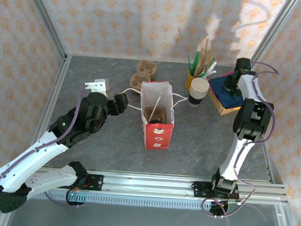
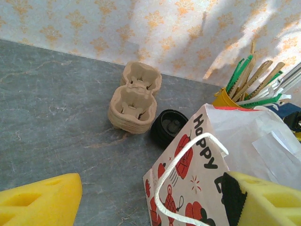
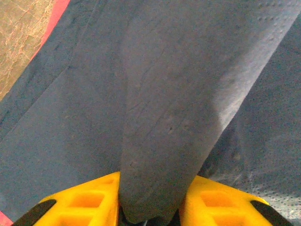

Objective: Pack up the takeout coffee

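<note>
Right jaws pinch napkin point(image 3: 162, 103); left jaws gape.

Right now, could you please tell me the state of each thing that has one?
Bag: upright, open.
Coffee: lidded, on the table outside the bag.
Cups: stacked, lidless.
Left gripper: open.
Right gripper: shut on napkin.

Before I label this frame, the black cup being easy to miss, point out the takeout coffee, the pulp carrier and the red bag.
takeout coffee point(image 2: 168, 126), left wrist view, on its black lid.
pulp carrier point(image 2: 134, 104), left wrist view, on its near well.
red bag point(image 1: 158, 134), top external view, on its red front.
</note>
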Controlling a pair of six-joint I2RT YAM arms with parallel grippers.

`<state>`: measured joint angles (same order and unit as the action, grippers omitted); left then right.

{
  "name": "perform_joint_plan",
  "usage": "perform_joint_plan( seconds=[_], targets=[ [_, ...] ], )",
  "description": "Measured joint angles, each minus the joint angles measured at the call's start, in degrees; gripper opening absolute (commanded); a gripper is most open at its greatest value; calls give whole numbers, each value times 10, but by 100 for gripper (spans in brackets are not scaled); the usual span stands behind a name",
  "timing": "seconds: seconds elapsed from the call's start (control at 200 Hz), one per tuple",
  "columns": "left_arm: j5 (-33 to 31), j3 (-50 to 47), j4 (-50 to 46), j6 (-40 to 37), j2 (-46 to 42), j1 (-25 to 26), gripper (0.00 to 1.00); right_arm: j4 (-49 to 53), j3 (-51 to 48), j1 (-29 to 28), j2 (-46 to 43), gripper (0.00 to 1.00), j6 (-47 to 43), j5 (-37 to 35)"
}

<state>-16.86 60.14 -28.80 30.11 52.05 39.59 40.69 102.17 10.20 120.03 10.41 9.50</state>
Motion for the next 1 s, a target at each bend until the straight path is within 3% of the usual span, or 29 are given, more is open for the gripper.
perform_joint_plan(
  seconds=[0.24, 0.521, 0.701, 0.786, 1.001],
  targets=[
    [1, 0, 2, 0, 4, 0, 80, 0, 0, 4, -2, 17, -2, 9],
    [1, 0, 3, 0, 6, 0, 80, 1, 0, 9, -19, 11, -6, 10],
    [1, 0, 3, 0, 6, 0, 80, 14, 8, 10, -59, 7, -7, 5],
    [1, 0, 3, 0, 6, 0, 80, 20, 21, 11, -79, 0, -9, 3],
    [1, 0, 3, 0, 5, 0, 80, 25, 38, 12, -155, 0, -17, 11]
  ],
)
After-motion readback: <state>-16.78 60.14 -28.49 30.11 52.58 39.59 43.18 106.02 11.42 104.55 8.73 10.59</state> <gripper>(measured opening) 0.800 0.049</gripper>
